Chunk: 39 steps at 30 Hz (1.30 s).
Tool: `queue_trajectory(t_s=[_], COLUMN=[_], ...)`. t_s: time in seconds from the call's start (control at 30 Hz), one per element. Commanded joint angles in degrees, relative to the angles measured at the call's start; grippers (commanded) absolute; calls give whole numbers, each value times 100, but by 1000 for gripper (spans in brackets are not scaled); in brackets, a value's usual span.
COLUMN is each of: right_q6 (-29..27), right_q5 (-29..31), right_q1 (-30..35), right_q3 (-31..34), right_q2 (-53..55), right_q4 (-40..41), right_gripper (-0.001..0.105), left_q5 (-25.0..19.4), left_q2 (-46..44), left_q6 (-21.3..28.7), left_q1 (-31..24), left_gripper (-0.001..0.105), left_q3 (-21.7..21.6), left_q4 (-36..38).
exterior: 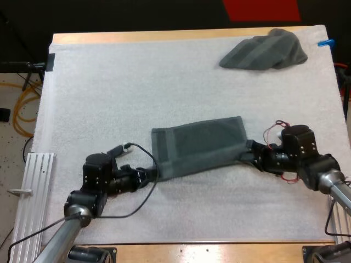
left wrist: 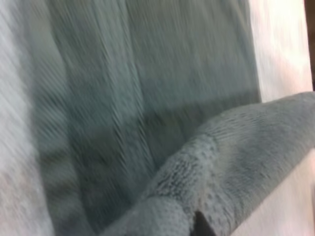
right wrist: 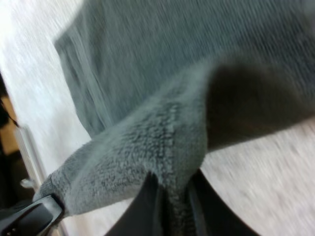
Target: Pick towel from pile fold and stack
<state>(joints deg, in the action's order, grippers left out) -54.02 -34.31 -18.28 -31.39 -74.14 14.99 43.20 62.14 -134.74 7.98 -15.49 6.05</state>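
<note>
A dark grey-green towel (exterior: 200, 145) lies folded lengthwise across the middle of the mat. My left gripper (exterior: 152, 175) is shut on its near left corner, and my right gripper (exterior: 248, 150) is shut on its near right corner. In the left wrist view the towel's lifted edge (left wrist: 236, 157) curls over the flat layer below. The right wrist view has my own fingers (right wrist: 152, 201) pinching a raised fold of the towel (right wrist: 162, 132), with the other arm's gripper (right wrist: 32, 211) at the far corner. A crumpled towel (exterior: 266, 50) sits at the far right of the mat.
The white mat (exterior: 109, 93) covers the table. A ribbed metal rail (exterior: 35, 186) lies along the mat's left edge, close to my left arm. Yellow cable loops on the floor beyond the left edge.
</note>
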Motion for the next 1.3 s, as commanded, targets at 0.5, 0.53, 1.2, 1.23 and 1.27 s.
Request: queue_trajectory(t_s=[0.5, 0.53, 1.2, 1.23, 1.27], right_q6=[564, 577, 578, 566, 551], right_q5=[1375, 1502, 1572, 1572, 1571], right_q1=[-6, -6, -6, -6, -6], right_q3=[8, 8, 8, 8, 8], right_q2=[-557, -557, -557, -557, -557], right_q4=[-1130, -1130, -1217, -1334, -1465], right_gripper=[0, 0, 4, 11, 18], left_q5=[485, 563, 296, 296, 296], left_q2=[2117, 2216, 2455, 2455, 2455], left_q6=[-740, -740, -111, 35, 109], left_q1=[-303, -303, -303, -303, -303], left_gripper=[0, 0, 9, 13, 17], left_q3=[-275, -363, -841, -841, -841], left_q4=[-2530, -2557, -2561, -2561, -2561])
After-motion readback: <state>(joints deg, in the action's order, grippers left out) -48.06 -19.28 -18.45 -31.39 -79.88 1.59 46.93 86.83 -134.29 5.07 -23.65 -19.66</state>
